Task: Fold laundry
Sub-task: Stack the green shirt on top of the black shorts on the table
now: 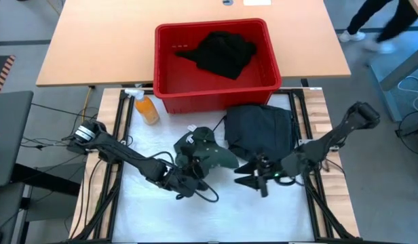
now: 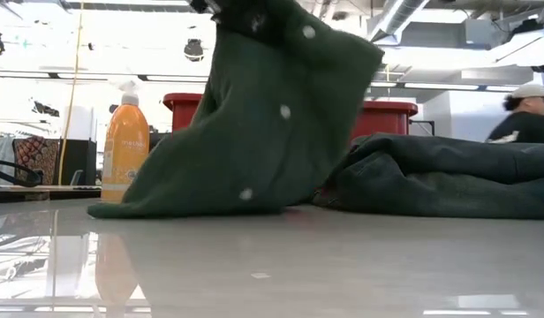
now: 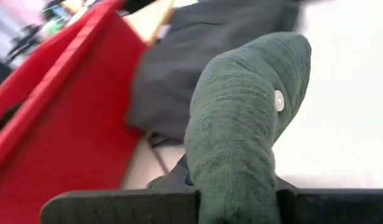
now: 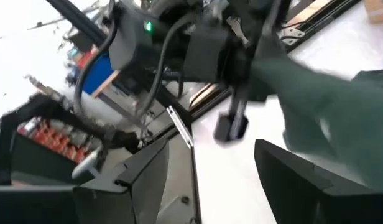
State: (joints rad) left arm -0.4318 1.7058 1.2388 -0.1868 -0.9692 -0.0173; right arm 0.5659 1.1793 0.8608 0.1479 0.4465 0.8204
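Observation:
The laundry shows as three pieces. A green buttoned shirt (image 1: pixel 212 152) (image 2: pixel 263 132) hangs at the table's middle from my left gripper (image 1: pixel 188 169) (image 3: pixel 238 205), which is shut on it. A dark folded garment (image 1: pixel 260 129) (image 2: pixel 449 172) lies flat on the table to its right. A black garment (image 1: pixel 222 53) lies in the red basket (image 1: pixel 216 91). My right gripper (image 1: pixel 253 177) (image 4: pixel 222 180) hovers open just right of the shirt, in front of the dark garment, with nothing between its fingers. My left gripper pinches a bunched-up part of the green shirt (image 3: pixel 241 180) between its two fingers, several layers gathered together. The fingers come from the table's left, slanting a little downward. The shirt hangs below the hold, and its lower edge (image 2: pixel 184 210) rests on the table.
An orange spray bottle (image 1: pixel 146 108) (image 2: pixel 124 150) stands at the back left of the white table top, beside the basket. The basket stands along the far edge. A person (image 2: pixel 528 115) passes in the room beyond. Bare table top lies toward the near edge.

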